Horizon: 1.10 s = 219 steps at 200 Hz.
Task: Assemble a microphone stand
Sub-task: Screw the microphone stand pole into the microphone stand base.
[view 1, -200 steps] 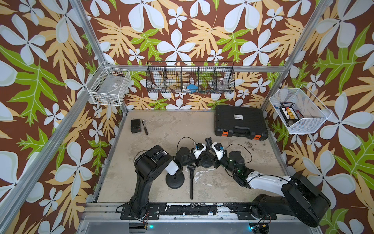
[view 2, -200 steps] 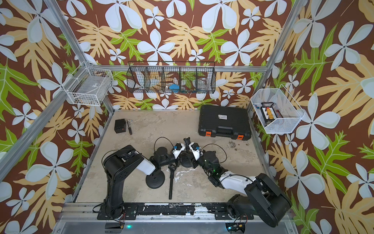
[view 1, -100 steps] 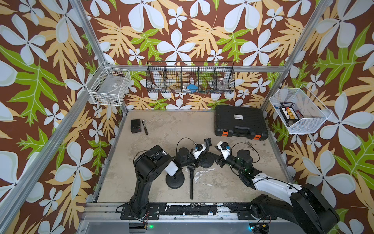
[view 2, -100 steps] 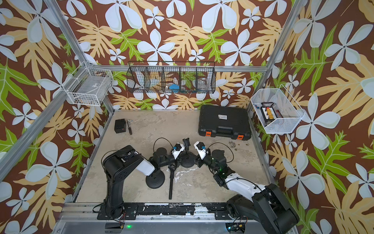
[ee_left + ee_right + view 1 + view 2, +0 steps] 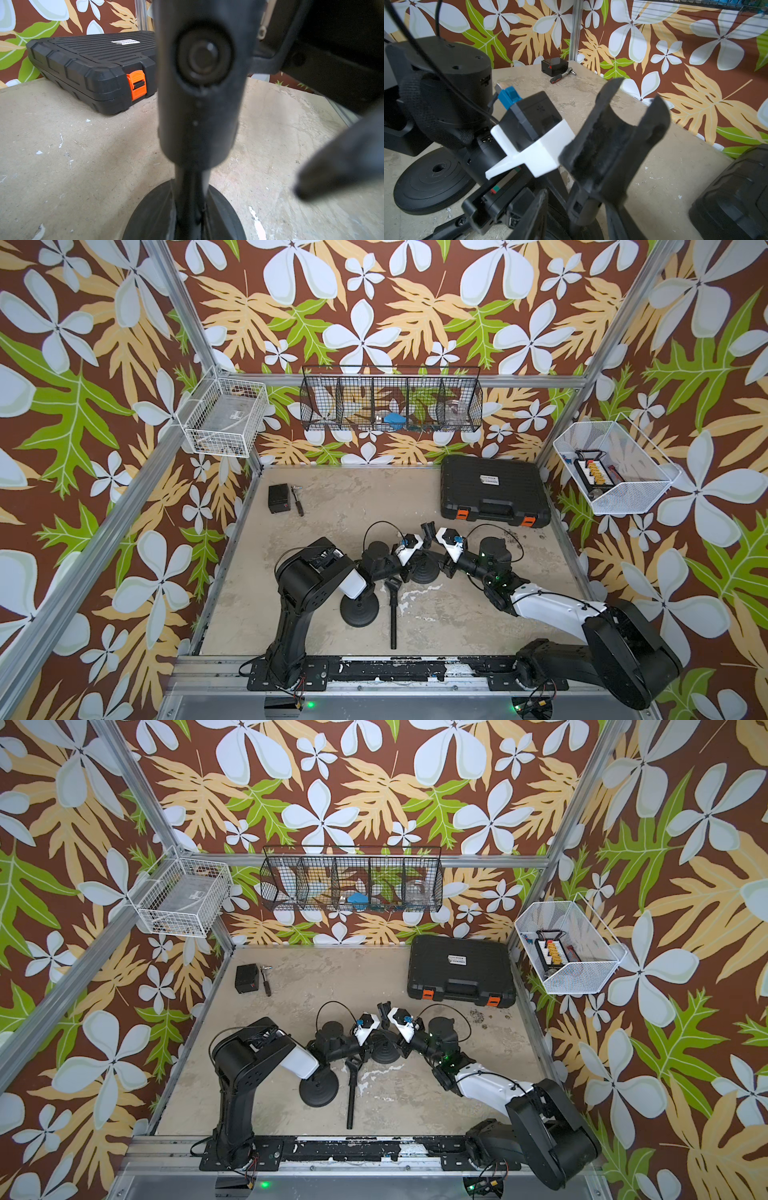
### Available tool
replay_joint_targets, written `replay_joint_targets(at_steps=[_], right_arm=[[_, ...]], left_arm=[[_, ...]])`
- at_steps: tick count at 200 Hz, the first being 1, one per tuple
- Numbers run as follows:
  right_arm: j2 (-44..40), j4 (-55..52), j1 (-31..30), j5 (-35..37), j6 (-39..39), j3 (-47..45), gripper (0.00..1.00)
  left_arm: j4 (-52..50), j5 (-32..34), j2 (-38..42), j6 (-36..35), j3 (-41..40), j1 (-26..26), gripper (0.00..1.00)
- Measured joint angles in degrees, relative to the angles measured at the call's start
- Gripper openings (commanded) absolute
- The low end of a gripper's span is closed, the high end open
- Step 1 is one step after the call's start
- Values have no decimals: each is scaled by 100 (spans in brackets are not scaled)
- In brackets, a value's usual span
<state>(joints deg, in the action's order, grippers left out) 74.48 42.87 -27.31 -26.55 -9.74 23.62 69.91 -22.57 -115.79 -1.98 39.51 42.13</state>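
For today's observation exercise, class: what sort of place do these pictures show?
Probably a robotics lab test cell. Aluminium frame posts hold wallpapered walls around a table. The left arm and right arm are mounted on a front rail, and wire baskets hang on the walls.

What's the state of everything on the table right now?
Tool case: closed.
Mounted stand: upright, clip on top.
Spare base: flat, socket empty.
Loose pole: lying flat.
Left end effector: shut on the mounted stand.
Right end effector: astride the clip, grip unclear.
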Motion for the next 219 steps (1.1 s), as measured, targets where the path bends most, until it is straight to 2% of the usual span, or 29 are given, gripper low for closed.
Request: replay_joint_targets(at_steps=[25, 47, 60, 69, 100, 123, 139, 219], right_arm=[[70, 15, -2, 26, -87, 57, 45], [109, 90, 33, 114, -101, 107, 41], [144, 111, 55, 116, -101, 160, 24], [177, 122, 57, 52, -70, 201, 20], [269, 125, 37, -153, 94, 271, 20], [302, 127, 42, -188, 79, 295, 32], [313, 131, 55, -131, 31, 295, 36], [590, 238, 70, -2, 219, 297, 31]], left_arm=[[0, 0, -2, -2, 0, 0, 17], [-2, -2, -2, -2, 7, 0, 16], [-4, -2, -4, 0, 9, 0, 16], [-9, 2, -4, 9, 15, 0, 17], [-22, 66, -13, -107, 31, 0, 17], [-24, 63, -13, -103, 31, 0, 16], [-24, 66, -13, -96, 31, 0, 17], [-55, 92, -13, 4, 50, 0, 16]])
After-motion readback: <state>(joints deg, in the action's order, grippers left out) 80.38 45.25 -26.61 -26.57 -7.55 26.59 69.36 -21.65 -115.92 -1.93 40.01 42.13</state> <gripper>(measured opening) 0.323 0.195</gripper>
